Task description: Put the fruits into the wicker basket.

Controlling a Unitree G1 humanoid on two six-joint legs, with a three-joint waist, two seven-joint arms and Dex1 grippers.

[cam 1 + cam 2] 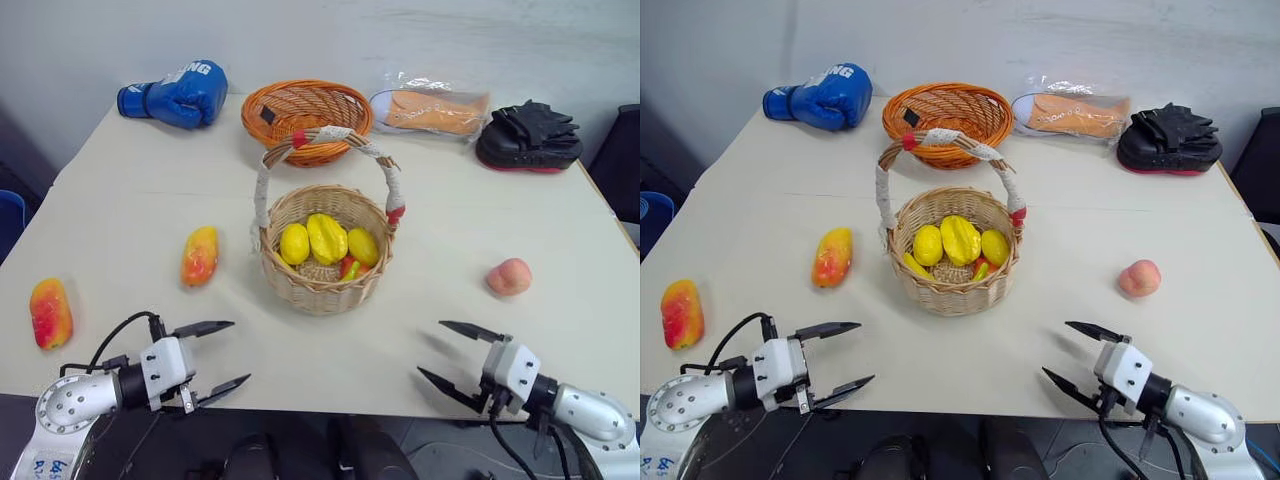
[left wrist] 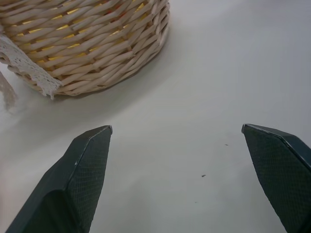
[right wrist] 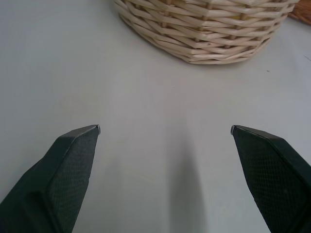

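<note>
left tool (image 1: 210, 354): fingers spread wide, empty, hovering at the near edge of the surface (image 1: 130, 200), aimed toward the basket.
right tool (image 1: 452, 352): also wide, empty, near edge, right side.
wicker basket (image 1: 322, 275): mid-surface, upright, already half full of yellow pieces.
near mango (image 1: 199, 255): just left of the basket, lying flat.
far mango (image 1: 50, 312): well left, close to the surface's edge.
peach (image 1: 509, 276): right of the basket, apart from it.
risk, peach: round, likely rolls off if a finger nudges it before closing.
risk, far mango: a push could tip it over the edge.
risk, handle (image 1: 330, 140): the arch (tall, cloth-wrapped) may snag an arm on the drop and drag the light basket.
</note>
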